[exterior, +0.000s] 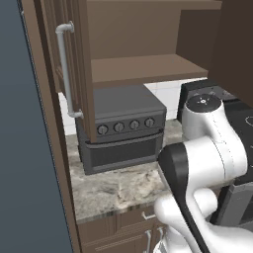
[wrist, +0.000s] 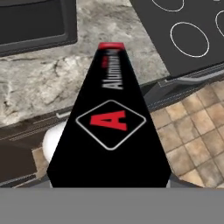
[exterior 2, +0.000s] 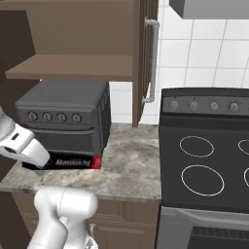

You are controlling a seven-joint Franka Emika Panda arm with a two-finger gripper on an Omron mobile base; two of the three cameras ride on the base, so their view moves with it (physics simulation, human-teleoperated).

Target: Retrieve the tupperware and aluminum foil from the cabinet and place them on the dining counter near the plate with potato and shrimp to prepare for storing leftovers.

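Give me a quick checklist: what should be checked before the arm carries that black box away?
1. Foil box in the gripper: ok, it juts straight out from the hand in the hand view; the fingertips are hidden.
2. Box clear of the toaster oven: cannot tell; its red end shows right by the oven's base.
3. Cabinet shelf cleared: ok, nothing visible on it.
4. Tub fetched: cannot tell.
5. Cabinet door out of the arm's path: cannot tell; it stands open.

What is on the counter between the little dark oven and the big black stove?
In the right base view, bare veined marble worktop lies between the dark grey toaster oven and the black stove; the black foil box's red end pokes in.
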